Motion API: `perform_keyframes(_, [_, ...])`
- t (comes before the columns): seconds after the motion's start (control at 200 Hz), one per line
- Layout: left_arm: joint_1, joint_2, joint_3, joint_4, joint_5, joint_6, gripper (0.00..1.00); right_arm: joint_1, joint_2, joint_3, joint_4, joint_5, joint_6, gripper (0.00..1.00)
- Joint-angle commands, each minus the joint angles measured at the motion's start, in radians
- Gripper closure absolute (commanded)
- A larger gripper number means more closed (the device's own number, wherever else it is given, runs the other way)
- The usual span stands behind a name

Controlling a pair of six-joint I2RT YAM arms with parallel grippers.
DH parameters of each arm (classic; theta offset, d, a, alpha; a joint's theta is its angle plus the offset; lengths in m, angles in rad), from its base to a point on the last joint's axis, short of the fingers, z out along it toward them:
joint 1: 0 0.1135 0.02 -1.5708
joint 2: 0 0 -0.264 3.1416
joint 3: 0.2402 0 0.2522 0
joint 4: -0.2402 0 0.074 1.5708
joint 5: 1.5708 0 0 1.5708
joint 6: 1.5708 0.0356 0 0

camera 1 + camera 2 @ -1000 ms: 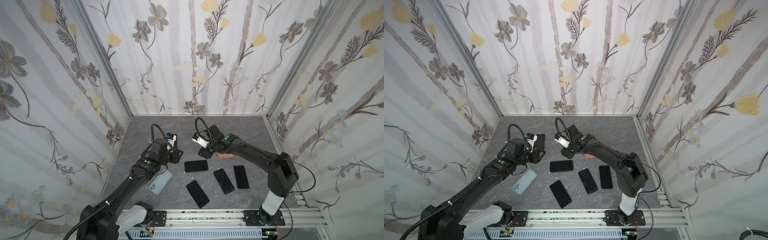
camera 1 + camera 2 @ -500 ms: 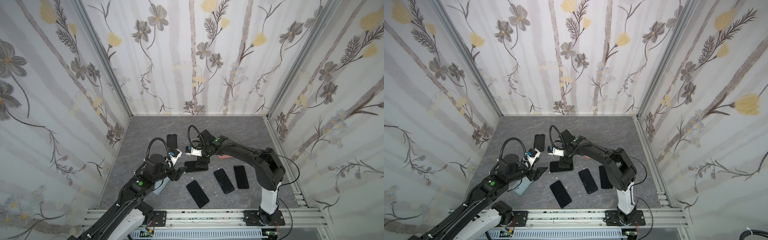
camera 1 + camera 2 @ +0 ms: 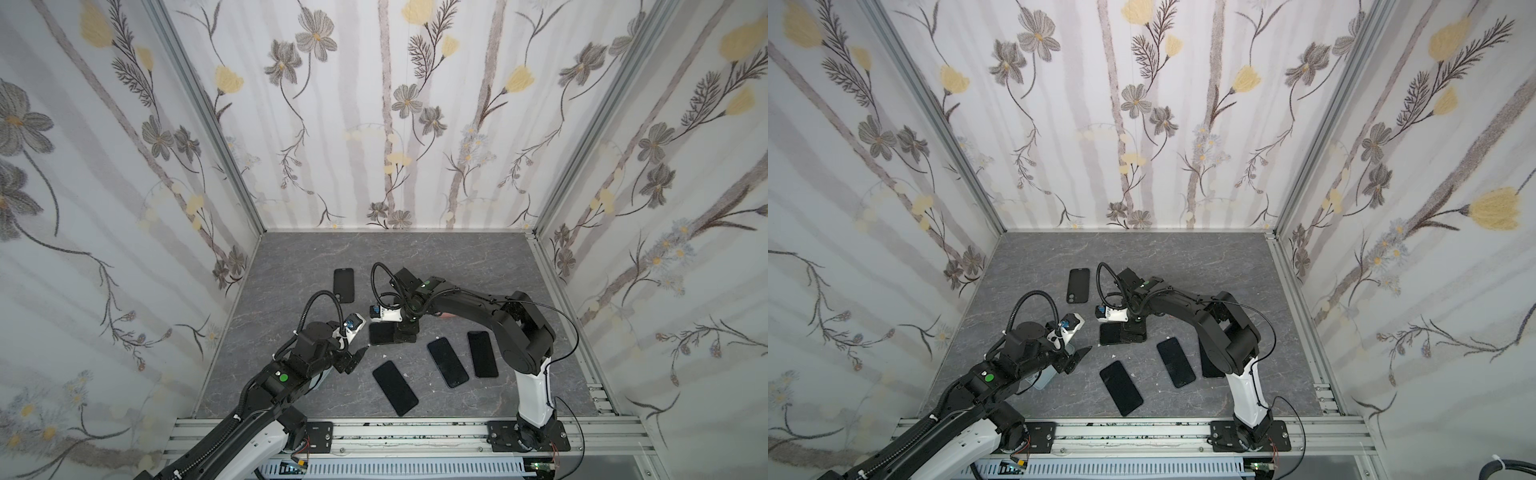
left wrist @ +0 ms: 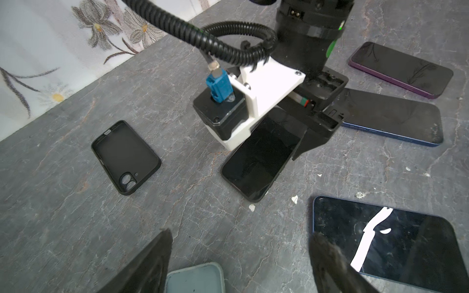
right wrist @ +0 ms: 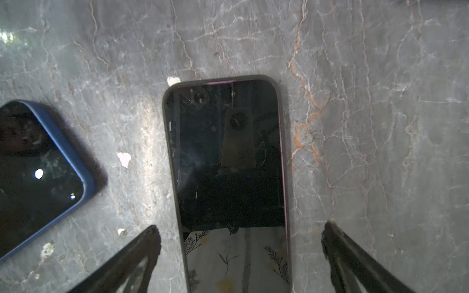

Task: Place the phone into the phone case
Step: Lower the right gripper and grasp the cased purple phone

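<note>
The phone [image 5: 228,165] is found flat on the table [image 5: 380,126], screen up and not yet lifted, so nothing of the insertion has been done. It is bracketed by the right gripper [image 5: 241,227]. The jaws are spread wide on either side of the long edges, bare table shows in both gaps, and nothing is gripped. The task is judged to be at its very opening: a grasp is lined up, and the pick, the carry and the press-in are all left.

In the right wrist view the long axis is seen running straight out from between the fingers [image 5: 142,248]. In a top view the phone [image 3: 381,332] is laid roughly side to side across the table, one short end turned toward the left arm. Which end is the top cannot be told.

The phone case [image 3: 343,285], black and empty, is set hollow side up well apart, nearer the back wall. Its length runs front to back, roughly crosswise to the phone, so a turn is expected to be needed.

Farther out, the left gripper [image 4: 241,234] is seen open and empty above a pale case [image 4: 195,279]. Three other phones [image 3: 448,361] are spread toward the front and right.
</note>
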Motion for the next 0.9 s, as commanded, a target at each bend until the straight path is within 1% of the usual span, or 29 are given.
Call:
perform_keyframes(0.0, [-0.006, -0.012, -0.02, 0.081, -0.04, 0.018, 0.14, 0.006, 0.008, -0.009, 0.016, 0.01, -0.025, 0.0])
perform_keyframes(0.1, [-0.01, -0.018, -0.04, 0.112, -0.056, 0.01, 0.12, 0.02, 0.022, -0.018, 0.028, 0.047, -0.02, 0.0])
perform_keyframes(0.205, [-0.012, -0.014, -0.057, 0.135, -0.069, 0.0, 0.11, 0.025, 0.034, -0.019, 0.028, 0.044, -0.017, 0.0])
perform_keyframes(0.305, [-0.015, 0.0, -0.065, 0.146, -0.079, 0.005, 0.11, 0.024, 0.048, -0.016, 0.024, 0.069, -0.01, 0.01])
perform_keyframes(0.524, [-0.016, 0.025, -0.064, 0.15, -0.144, 0.004, 0.11, 0.025, 0.085, 0.021, -0.034, 0.079, 0.013, 0.11])
perform_keyframes(0.734, [-0.016, 0.013, -0.066, 0.163, -0.178, 0.002, 0.11, 0.015, 0.125, 0.065, -0.061, 0.099, 0.079, 0.28])
perform_keyframes(0.894, [-0.016, -0.007, -0.069, 0.172, -0.201, -0.001, 0.11, -0.021, 0.168, 0.136, -0.063, 0.131, 0.175, 0.32])
